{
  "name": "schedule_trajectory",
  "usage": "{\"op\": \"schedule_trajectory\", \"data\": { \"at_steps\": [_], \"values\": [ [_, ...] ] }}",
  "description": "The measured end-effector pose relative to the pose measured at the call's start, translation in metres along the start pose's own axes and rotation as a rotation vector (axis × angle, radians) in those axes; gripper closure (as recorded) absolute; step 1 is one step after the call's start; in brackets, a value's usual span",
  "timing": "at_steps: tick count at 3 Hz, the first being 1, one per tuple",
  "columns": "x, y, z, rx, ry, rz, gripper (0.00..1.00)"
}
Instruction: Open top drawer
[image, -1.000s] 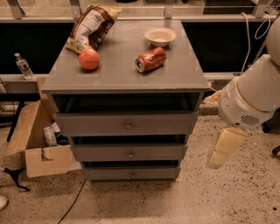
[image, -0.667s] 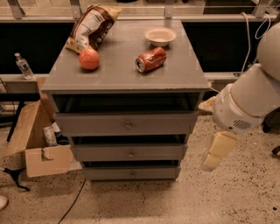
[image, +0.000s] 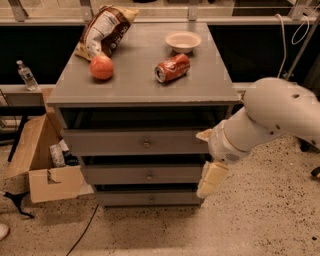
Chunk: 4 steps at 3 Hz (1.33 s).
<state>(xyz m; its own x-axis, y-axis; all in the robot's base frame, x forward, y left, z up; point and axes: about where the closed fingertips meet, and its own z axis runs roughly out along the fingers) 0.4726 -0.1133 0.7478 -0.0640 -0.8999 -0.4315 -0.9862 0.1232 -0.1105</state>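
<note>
The top drawer (image: 110, 143) is the uppermost of three grey drawer fronts in the cabinet, with a small round metal knob (image: 146, 144) at its centre. Its front lies in line with the two drawers below, and a dark gap shows above it under the cabinet top. My gripper (image: 207, 157) is at the cabinet's front right corner, level with the top and middle drawers and to the right of the knob. Its cream fingers (image: 212, 179) are spread apart and hold nothing.
On the cabinet top (image: 140, 85) lie a chip bag (image: 102, 32), an orange fruit (image: 102, 67), a red soda can (image: 171, 68) on its side and a white bowl (image: 183, 42). An open cardboard box (image: 42, 170) stands at the left. A water bottle (image: 26, 75) stands on a ledge behind.
My arm has swung left, from out on the right to the cabinet's front right corner, with the gripper now beside the drawer fronts. The drawers have not moved.
</note>
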Motion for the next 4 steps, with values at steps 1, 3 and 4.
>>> {"op": "schedule_trajectory", "data": {
  "at_steps": [1,3,4],
  "values": [
    [-0.006,-0.026,0.045,0.026,-0.078,0.011,0.00],
    [-0.009,-0.050,0.058,0.068,-0.007,-0.112,0.00],
    [-0.011,-0.077,0.070,0.110,0.077,-0.245,0.00]
  ]
}}
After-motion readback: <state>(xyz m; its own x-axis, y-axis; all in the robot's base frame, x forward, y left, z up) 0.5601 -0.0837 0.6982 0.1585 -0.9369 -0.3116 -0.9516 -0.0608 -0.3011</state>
